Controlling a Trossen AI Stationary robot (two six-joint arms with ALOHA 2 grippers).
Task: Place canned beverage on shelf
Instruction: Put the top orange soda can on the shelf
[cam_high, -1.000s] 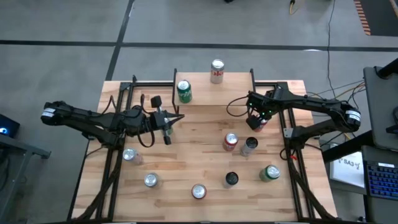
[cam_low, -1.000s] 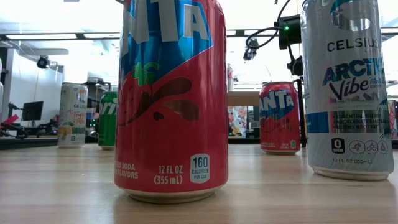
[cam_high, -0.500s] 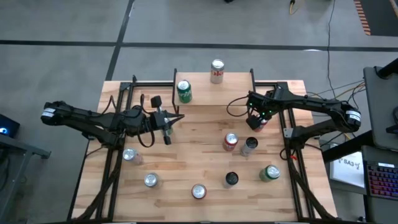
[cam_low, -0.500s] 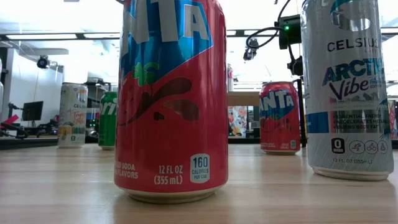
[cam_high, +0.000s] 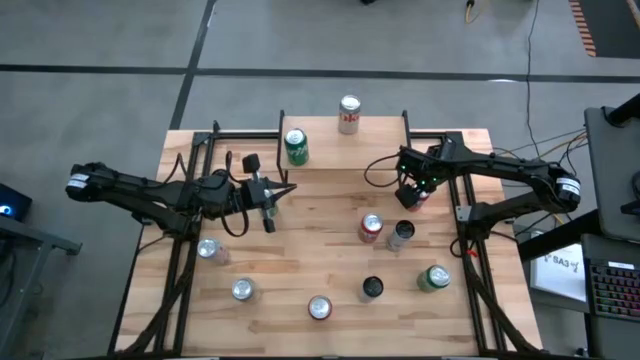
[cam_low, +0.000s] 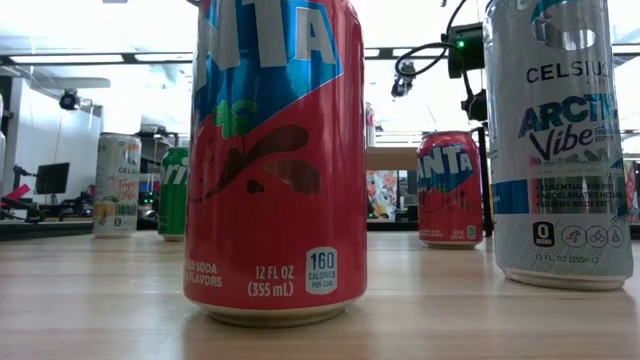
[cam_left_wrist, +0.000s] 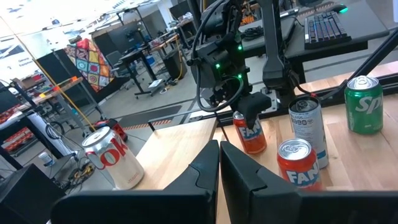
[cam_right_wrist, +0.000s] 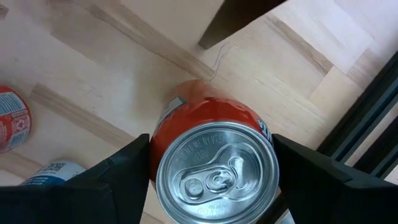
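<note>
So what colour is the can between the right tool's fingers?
Orange-red can with a silver top, clearest in the right wrist view.

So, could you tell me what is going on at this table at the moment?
The right gripper is down over an orange Fanta can on the table's right side, with its fingers on either side of the can; a firm grip cannot be confirmed. The left gripper waits shut near the middle of the table. Two cans already stand on the shelf: a green Sprite can and a silver can. Several more cans remain on the table.
</note>
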